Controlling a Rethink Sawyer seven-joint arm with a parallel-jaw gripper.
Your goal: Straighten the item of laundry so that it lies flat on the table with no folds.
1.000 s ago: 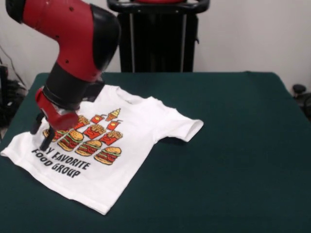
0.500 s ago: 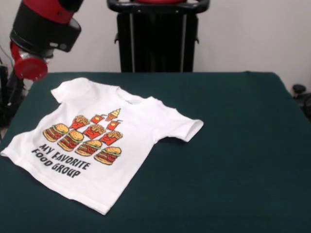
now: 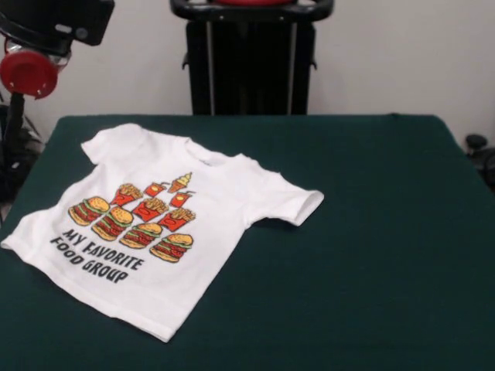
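The white T-shirt [image 3: 166, 232] with burgers, fries, drinks and black "MY FAVORITE FOOD GROUP" text lies spread print-up on the left half of the green table [image 3: 371, 232]. Its body looks flat. The sleeve towards the table's middle [image 3: 302, 207] is slightly raised and casts a shadow. The red and black arm [image 3: 31, 62] is lifted clear at the top left, off the shirt. My gripper [image 3: 13, 127] shows only as a dark shape below the red wrist, beyond the table's left edge. Nothing is held.
The black pedestal [image 3: 251, 58] stands behind the table's far edge. Dark equipment sits off the table at the left edge [image 3: 11, 174] and a small dark object at the right edge [image 3: 476, 143]. The shirt's hem corner [image 3: 11, 243] reaches the table's left edge.
The arm was down over the shirt's left side a few seconds ago. It has lifted up and away to the top left, leaving the shirt lying still with its far sleeve uncovered.
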